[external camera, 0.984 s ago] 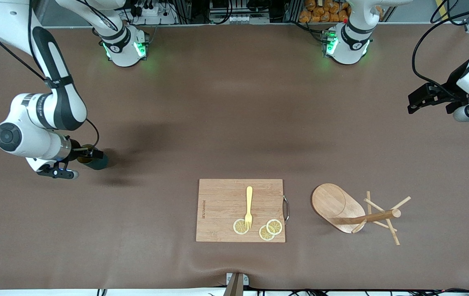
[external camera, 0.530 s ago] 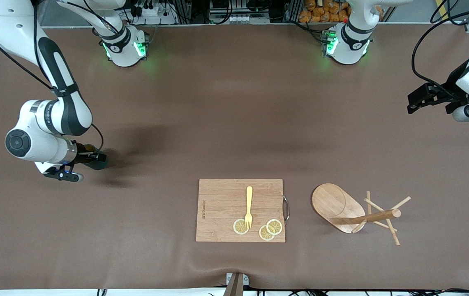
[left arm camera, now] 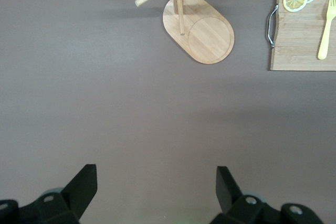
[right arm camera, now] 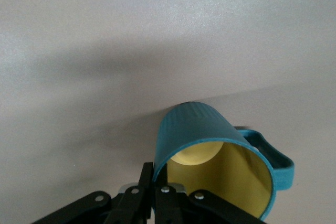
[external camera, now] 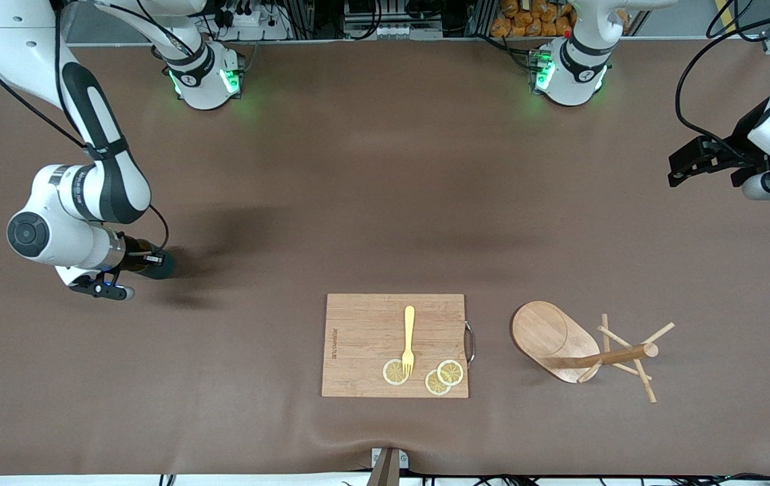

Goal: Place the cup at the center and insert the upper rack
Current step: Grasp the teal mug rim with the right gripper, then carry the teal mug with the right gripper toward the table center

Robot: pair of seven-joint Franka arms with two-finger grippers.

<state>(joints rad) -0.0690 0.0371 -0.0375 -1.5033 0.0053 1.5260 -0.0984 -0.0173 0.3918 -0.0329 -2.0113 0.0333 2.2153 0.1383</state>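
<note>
1. The right gripper [external camera: 148, 260] is low at the right arm's end of the table [external camera: 371, 202]. Its fingers are clenched on the rim of the cup [external camera: 158, 264].
2. In the right wrist view one finger is inside the cup [right arm camera: 215, 166], against the yellow wall, and the other is outside the rim. The cup's handle sticks out at the side, away from the fingers.
3. The cup is well apart from the board [external camera: 395, 345] and is farther from the front camera than the board.
4. The left gripper [external camera: 685, 165] waits above the left arm's end of the table. Its fingers [left arm camera: 84, 184] are spread wide and grasp nothing.
5. The rack [external camera: 584, 351] stands upright on the table, just beside the board, toward the left arm's end. Its oval base lies flat on the table; the post rises from it and the pegs spread out around the post.
6. On the board lie a yellow fork [external camera: 408, 341] and three lemon slices [external camera: 443, 378]. The fork's prongs rest on one slice. The other two slices overlap near the board's metal handle [external camera: 470, 343].
</note>
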